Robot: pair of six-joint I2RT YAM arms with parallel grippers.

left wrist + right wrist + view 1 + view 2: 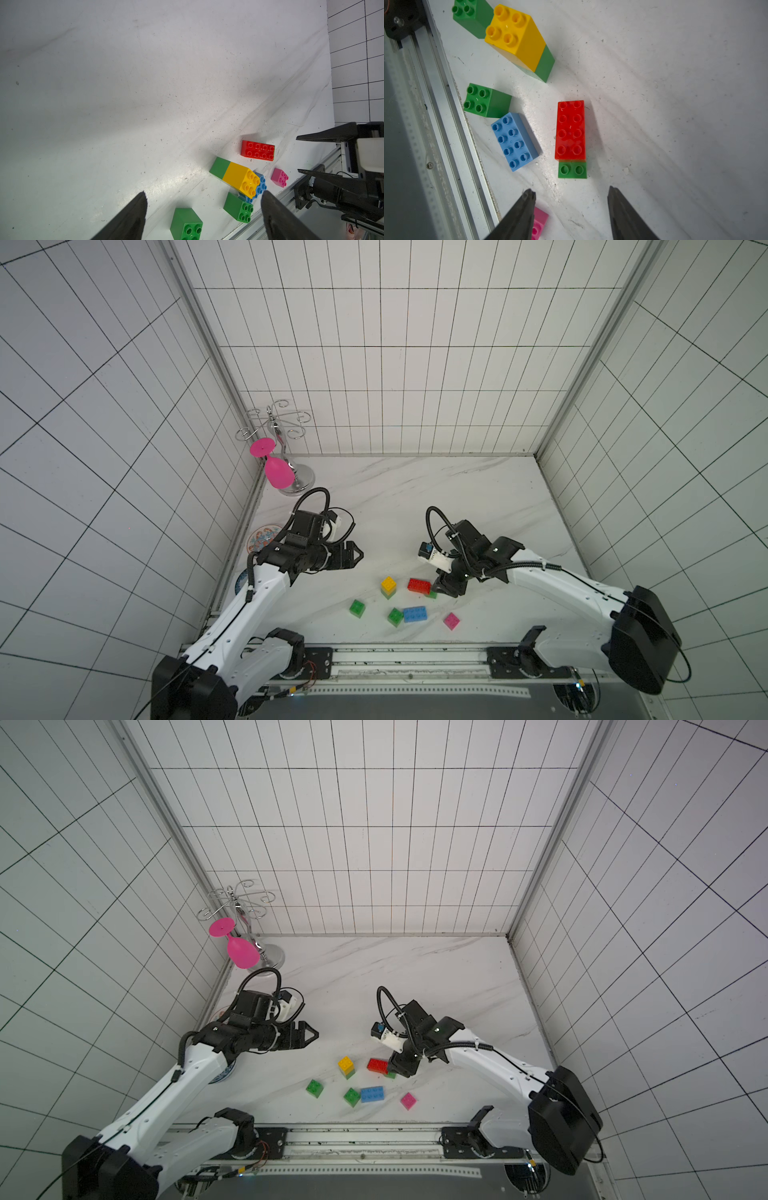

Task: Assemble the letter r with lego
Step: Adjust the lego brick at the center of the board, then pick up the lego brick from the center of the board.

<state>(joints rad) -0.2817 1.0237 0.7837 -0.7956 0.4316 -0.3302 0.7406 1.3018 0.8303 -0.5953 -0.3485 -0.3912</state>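
Right gripper (571, 191) open, empty, just beside red brick (570, 129) half-covering green cube (572, 170). Left gripper (360, 554) open, well apart from it. Straddle red brick's narrow width squarely.

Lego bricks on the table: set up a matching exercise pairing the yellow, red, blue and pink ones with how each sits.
1. yellow brick
2. red brick
3. blue brick
4. pink brick

A. flat on the table, beside the loose green cube
B. alone, apart from the rest
C. stacked on the bottom green cube
D. covers half the studs of the peeking green cube

Pairs: 1-C, 2-D, 3-A, 4-B
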